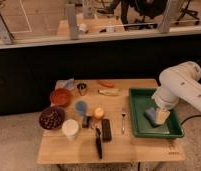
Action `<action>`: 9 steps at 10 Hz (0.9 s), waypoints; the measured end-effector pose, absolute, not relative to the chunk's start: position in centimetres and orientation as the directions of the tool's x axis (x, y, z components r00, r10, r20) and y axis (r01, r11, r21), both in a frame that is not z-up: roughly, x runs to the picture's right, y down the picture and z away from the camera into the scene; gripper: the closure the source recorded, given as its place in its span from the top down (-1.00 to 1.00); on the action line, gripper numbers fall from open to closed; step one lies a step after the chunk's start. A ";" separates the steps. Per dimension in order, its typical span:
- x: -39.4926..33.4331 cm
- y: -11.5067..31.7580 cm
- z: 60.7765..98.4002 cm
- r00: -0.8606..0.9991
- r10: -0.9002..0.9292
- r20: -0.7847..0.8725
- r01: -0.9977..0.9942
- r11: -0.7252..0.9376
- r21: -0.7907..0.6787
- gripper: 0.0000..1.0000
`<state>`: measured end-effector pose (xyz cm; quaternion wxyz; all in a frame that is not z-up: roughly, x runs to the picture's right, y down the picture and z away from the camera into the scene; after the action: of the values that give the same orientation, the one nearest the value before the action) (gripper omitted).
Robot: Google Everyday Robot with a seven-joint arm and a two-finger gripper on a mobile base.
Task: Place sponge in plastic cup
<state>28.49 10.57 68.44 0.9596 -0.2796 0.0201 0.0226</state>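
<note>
Tool high above the green tray at the sponge, blue cup well apart on the left

The white arm (180, 85) reaches in from the right and bends down over the green tray (142, 101), which lies on the right part of the wooden surface (136, 149). The tool (160, 116) is well above the tray, at the right side of the sponge (150, 116). The sponge is a blue-grey block on the tray floor, toward the middle. It is partly covered by the tool, and I cannot tell whether the tool is apart or clamped on it.

The plastic cup (81, 106), light blue and upright, stands on the left half of the surface, well apart from the tray. Just beside it, on its right, lies an orange ball-shaped thing (98, 112). In front of the blue cup stands a white cup (70, 128), and left of that is a dark bowl (51, 118). Behind the dark bowl sits a red-orange bowl (60, 96). A small metal cup (82, 89) stands near the back edge, with a pale blue cloth (67, 83) to its left.

A fork (123, 120) lies between the orange thing and the tray. A flat black object (106, 129) and a black-handled utensil (98, 145) lie toward the front edge
</note>
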 end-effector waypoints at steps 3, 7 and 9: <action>28.5 10.6 68.4 0.998 0.032 -0.051 -0.055 0.843 -0.536 0.60; 28.5 10.6 68.4 0.998 0.032 -0.051 -0.054 0.843 -0.536 0.60; 28.9 10.6 69.2 0.997 0.053 -0.050 -0.072 0.838 -0.541 0.60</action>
<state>28.91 10.60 69.18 0.9584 -0.2829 0.0167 0.0327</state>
